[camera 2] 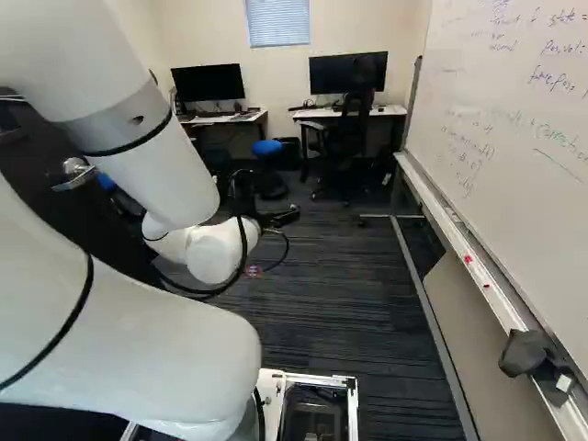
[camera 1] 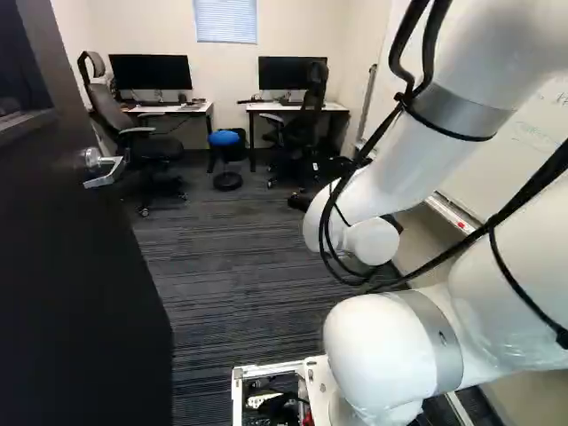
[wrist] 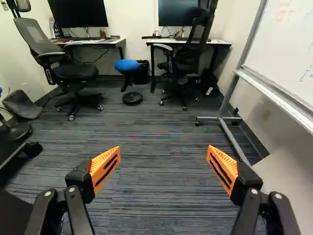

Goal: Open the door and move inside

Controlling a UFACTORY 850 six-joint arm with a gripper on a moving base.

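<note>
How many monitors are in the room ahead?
2: in the left base view, one monitor on the desk left of the window blind, another monitor on a second desk right of it. The door may hide others.

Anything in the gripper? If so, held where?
Nothing held: the gripper is open, only carpet visible between its pads. The door handle is outside its grasp.

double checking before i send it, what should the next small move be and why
Probably ease the base forward a little: the door already stands open on the left, the open tool is away from its handle, and carpet runs ahead to the desks.
</note>
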